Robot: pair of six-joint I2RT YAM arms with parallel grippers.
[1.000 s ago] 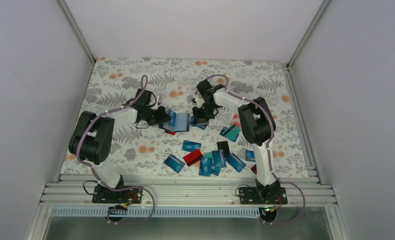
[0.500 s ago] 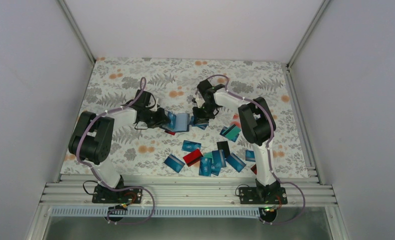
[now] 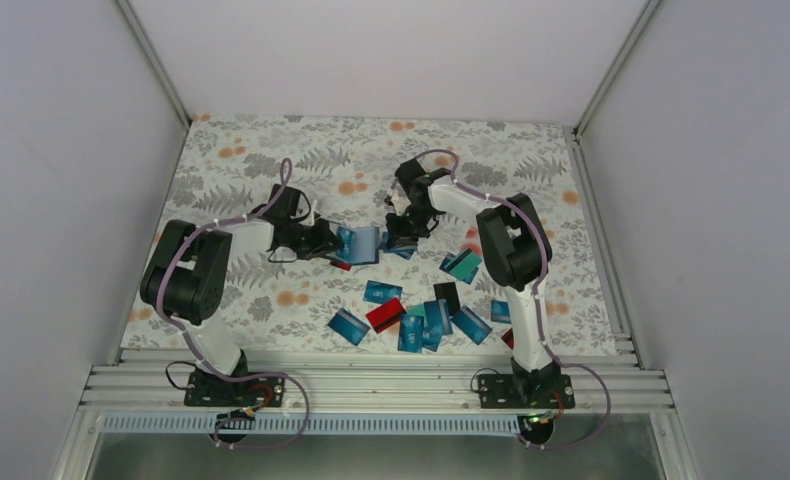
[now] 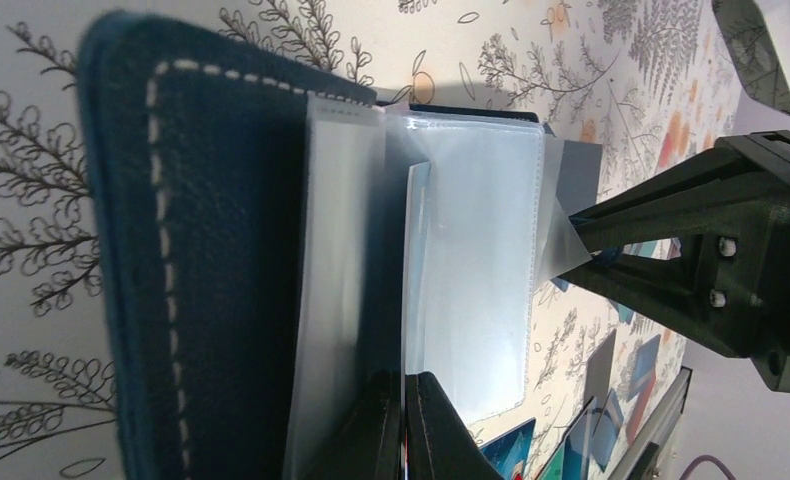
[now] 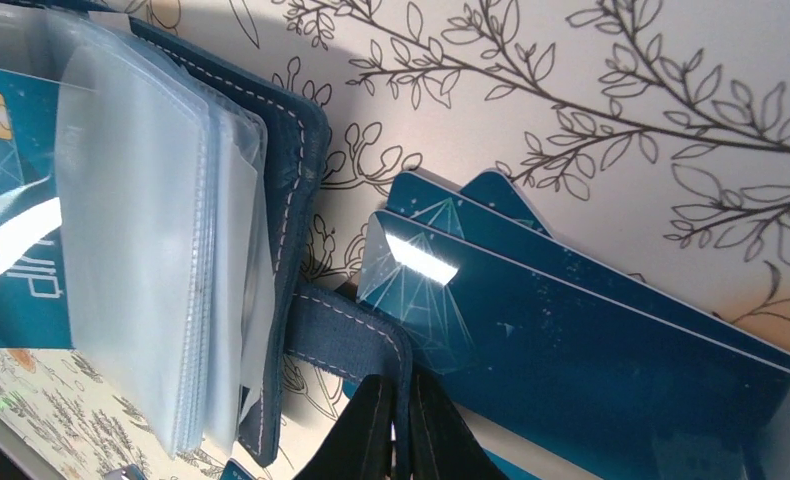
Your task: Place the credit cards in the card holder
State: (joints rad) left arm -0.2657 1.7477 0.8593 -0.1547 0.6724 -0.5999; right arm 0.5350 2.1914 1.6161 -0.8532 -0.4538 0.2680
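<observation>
The card holder (image 3: 361, 243) lies open mid-table, navy cover (image 4: 201, 250) to one side and clear sleeves (image 4: 471, 270) fanned out. My left gripper (image 4: 404, 378) is shut on the edge of a blue credit card, holding it at a clear sleeve. My right gripper (image 5: 401, 385) is shut on the holder's navy strap tab (image 5: 351, 335) at the opposite side. Loose blue credit cards (image 5: 591, 350) lie under the right fingers. More credit cards (image 3: 421, 318), blue, teal, red and black, are scattered nearer the arm bases.
A red card (image 3: 341, 265) pokes out below the holder by the left gripper (image 3: 331, 240). Teal cards (image 3: 463, 264) lie beside the right arm's forearm. Aluminium rails (image 3: 371, 385) run along the near edge and white walls enclose the floral tablecloth (image 3: 251, 170).
The left arm has shifted slightly, its elbow drifting right. Both grippers keep their holds and the holder stays open in the same place.
</observation>
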